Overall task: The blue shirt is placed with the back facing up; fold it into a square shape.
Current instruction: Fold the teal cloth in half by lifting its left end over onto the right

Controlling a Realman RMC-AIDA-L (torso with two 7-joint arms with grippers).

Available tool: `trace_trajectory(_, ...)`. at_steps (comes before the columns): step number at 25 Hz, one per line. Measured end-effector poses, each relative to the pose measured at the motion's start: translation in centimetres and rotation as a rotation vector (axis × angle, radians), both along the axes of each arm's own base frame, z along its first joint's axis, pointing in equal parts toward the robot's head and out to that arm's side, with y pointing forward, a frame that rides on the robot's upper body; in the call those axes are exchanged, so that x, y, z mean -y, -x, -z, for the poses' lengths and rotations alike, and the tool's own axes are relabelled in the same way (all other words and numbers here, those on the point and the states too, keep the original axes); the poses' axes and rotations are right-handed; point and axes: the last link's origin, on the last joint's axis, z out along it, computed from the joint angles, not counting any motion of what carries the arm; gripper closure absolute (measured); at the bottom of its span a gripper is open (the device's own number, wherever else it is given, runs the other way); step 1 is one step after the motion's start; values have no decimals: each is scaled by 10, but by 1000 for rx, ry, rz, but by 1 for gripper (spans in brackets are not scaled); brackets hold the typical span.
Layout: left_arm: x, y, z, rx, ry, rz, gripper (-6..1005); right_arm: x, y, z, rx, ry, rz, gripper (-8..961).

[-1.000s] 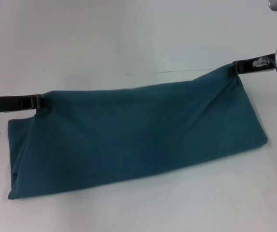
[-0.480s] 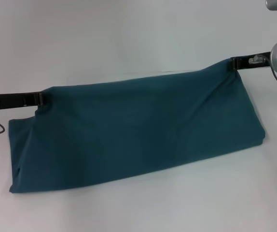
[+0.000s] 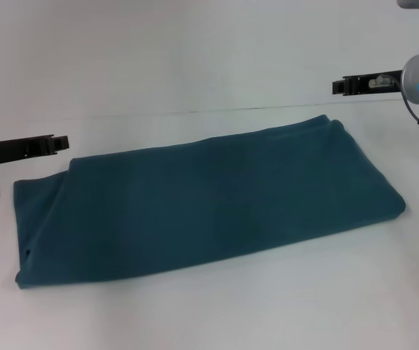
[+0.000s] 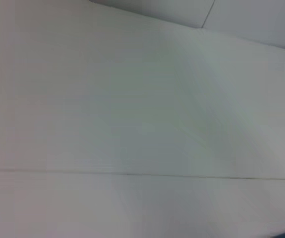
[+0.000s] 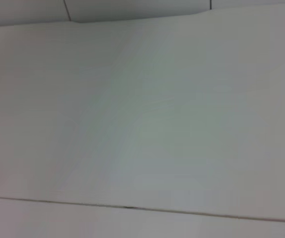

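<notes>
At far left of the head view: left gripper (image 3: 62,143), slim black fingers pointing inward, clear of the cloth, just beside and slightly above the far-left corner of the fold. Nothing held; whether fingers parted or closed, cannot tell from this side-on angle.

Across the middle of the white table (image 3: 195,58): the blue shirt (image 3: 209,200), lying flat as a long folded band, plain side up, no lettering visible. Long axis running left to right, rising toward the far right end. Left end blunt and squared, right end rounded at the fold. Not yet square; by judgement, one or more crosswise folds outstanding.

At upper right: right gripper (image 3: 350,85), fingers likewise pointing inward, raised above and behind the shirt's far-right corner, apart from the fabric. Empty; open or closed not discernible.

Key relation for the coming move: shirt lying between the two grippers, each end nearest its own-side arm, left gripper the closer to cloth. Likely next: regrasp of one short end, carried along the long axis toward the other.

Wrist views: bare table surface only.
</notes>
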Motion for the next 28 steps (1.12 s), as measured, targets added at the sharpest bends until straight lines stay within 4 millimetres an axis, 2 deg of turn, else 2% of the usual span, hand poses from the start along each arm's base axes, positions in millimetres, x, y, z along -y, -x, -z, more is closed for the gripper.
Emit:
trace_trajectory(1, 0, -1, 1, -5, 2, 4, 880, 0, 0, 0, 2, -1, -2, 734)
trace_trajectory(10, 1, 1, 0, -9, 5, 7, 478, 1, -1, 1, 12, 4, -9, 548)
trace_trajectory(15, 12, 1, -15, 47, 83, 10, 293, 5, 2, 3, 36, 73, -28, 292)
trace_trajectory(18, 26, 3, -27, 103, 153, -13, 202, 9, 9, 0, 51, 114, -59, 173)
trace_trajectory(20, 50, 6, -40, 141, 225, -31, 155, 15, 14, -2, 62, 164, -89, 94)
trace_trajectory(21, 50, 6, -40, 141, 225, -31, 131, 15, 14, -2, 62, 164, -89, 70)
trace_trajectory(23, 65, 11, -48, 136, 259, -46, 84, 19, 19, -2, 69, 204, -109, 22)
trace_trajectory(24, 76, 16, -50, 123, 290, -70, 61, 24, 24, -2, 78, 254, -132, 22)
trace_trajectory(28, 91, 25, -45, 100, 359, -124, 68, 33, 33, 0, 94, 342, -175, 23)
